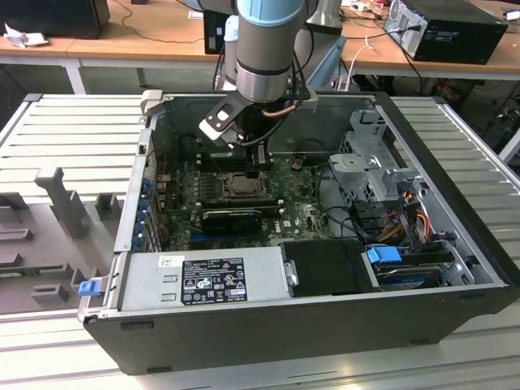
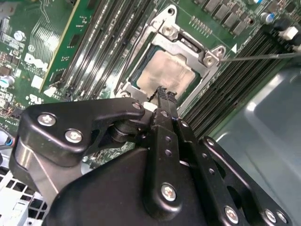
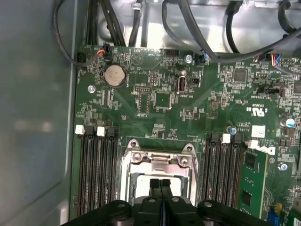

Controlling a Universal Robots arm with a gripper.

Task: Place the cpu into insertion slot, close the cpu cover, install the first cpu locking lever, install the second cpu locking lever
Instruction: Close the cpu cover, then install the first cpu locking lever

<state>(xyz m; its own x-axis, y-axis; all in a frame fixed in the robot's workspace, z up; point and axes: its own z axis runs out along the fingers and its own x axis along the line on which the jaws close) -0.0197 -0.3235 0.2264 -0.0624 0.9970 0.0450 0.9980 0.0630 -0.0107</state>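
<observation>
you have 1 cpu (image 2: pixel 164 75) seated in its socket, with 1 cpu cover (image 2: pixel 207 70) lying flat around it. the gripper (image 2: pixel 164 93) sits just over the cpu's edge, its 2 fingers pinched together on nothing. 1 thin lever (image 2: pixel 263 56) juts out beside the socket.

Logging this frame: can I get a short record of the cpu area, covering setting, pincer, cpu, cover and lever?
setting: open computer case on a slatted table, motherboard exposed
pincer: shut, holding nothing, tips over the cpu's edge; contact cannot be told
cpu: lying flat, seen through the cover's window
cpu cover: down, framing the cpu
lever: thin rod sticking out sideways from the cover's corner; latched or not cannot be told
</observation>
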